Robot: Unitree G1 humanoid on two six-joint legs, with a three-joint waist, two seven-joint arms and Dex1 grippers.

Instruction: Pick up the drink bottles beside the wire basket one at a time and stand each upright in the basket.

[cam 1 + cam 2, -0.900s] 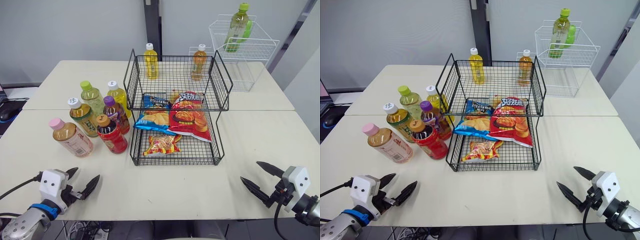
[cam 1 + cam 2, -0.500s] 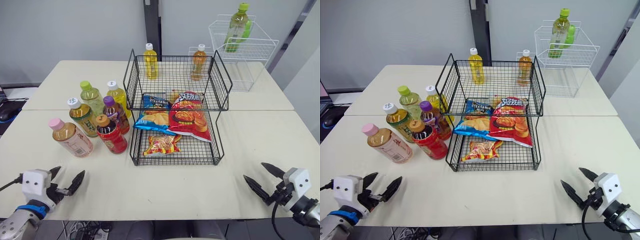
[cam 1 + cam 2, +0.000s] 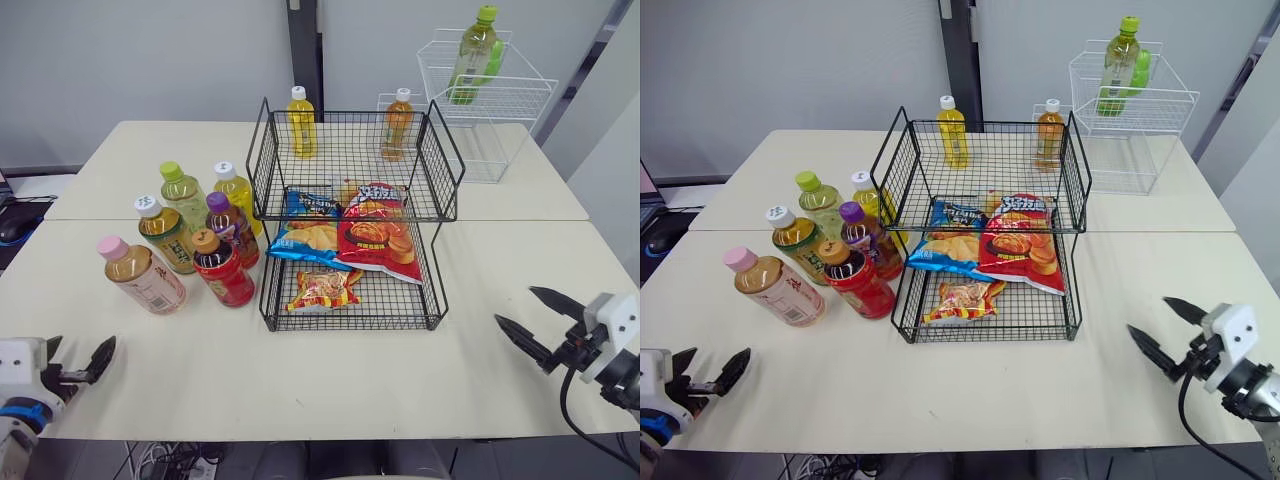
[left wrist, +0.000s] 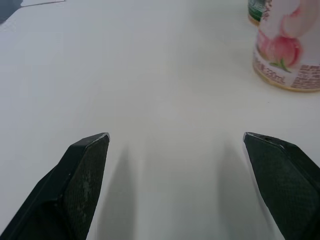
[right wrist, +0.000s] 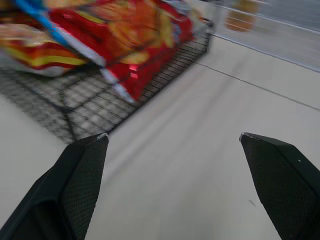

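Hovering low over the near left corner of the table [image 3: 300, 390], the left gripper [image 3: 78, 352] has its two black fingers spread wide with nothing between them. Its wrist view shows bare tabletop ahead and the foot of the pink-capped peach bottle [image 3: 145, 275] off to one side.

That bottle stands nearest of six in a tight cluster left of the black two-tier wire basket [image 3: 437, 160]. Beyond it are a white-capped tea bottle [image 3: 165, 235], a green-capped bottle [image 3: 187, 195] and a white-capped yellow bottle [image 3: 237, 195]. A purple-capped bottle [image 3: 232, 228] and a red bottle [image 3: 224, 270] stand just beside the basket's left wall. All six are upright.

They look full, so I judge them fairly heavy for their size, with stiff walls that give a little and glossy labels that could slip. A hold across the round body at mid-height, below the shoulder, seems safest. The peach bottle has open table on its near and left sides, so it looks the easiest to reach without knocking its neighbours.

In the basket, the upper tier appears empty; a yellow bottle [image 3: 300, 122] and an orange bottle [image 3: 397, 125] stand on the table behind it. Snack packets [image 3: 375, 235] lie in the lower tier. A white wire rack [image 3: 520, 95] at the far right holds a green bottle [image 3: 475, 55].

At the near right, the right gripper [image 3: 515, 306] is also parted and empty, well apart from the basket.
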